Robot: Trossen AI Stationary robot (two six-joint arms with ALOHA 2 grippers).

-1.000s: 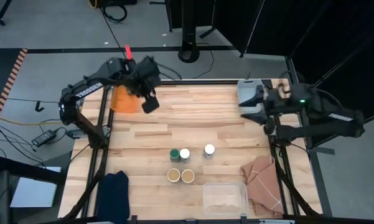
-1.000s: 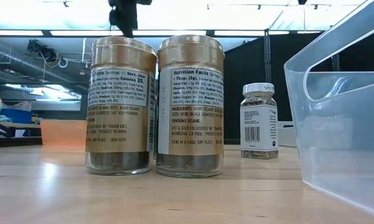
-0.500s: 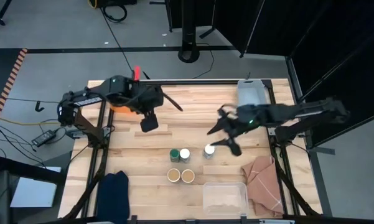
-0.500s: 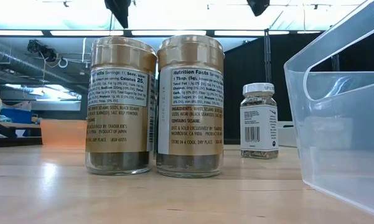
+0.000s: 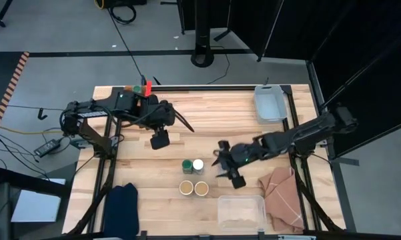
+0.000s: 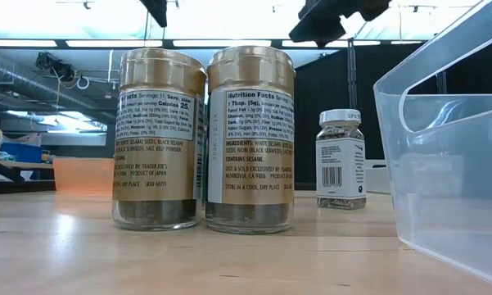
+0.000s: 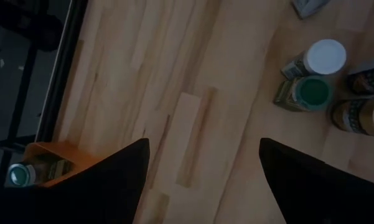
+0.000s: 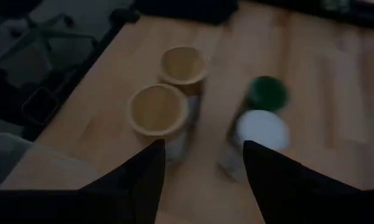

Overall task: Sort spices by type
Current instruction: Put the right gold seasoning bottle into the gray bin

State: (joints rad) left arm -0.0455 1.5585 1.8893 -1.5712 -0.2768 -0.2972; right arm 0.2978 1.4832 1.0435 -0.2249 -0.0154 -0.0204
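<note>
Four spice jars stand in a cluster in the table's middle: green lid, white lid, two tan lids. In the low view the tan jars stand in front and a lone white-lidded jar stands behind. From above, that jar is hidden under my open right gripper, which hovers over it without touching. In the left wrist view another green-lidded jar lies in the orange bin. My left gripper hangs open above bare table, to the far left of the cluster.
A clear plastic container sits at the near edge, right of the jars, with a pink-tan cloth beside it. A dark blue cloth lies at the near left. Another clear bin stands at the far right corner.
My right arm has swung from the far right corner out over the table and down, ending above the lone white-lidded jar. My left gripper has moved from beside the orange bin toward the near edge, closer to the jar cluster. No jar has moved.
</note>
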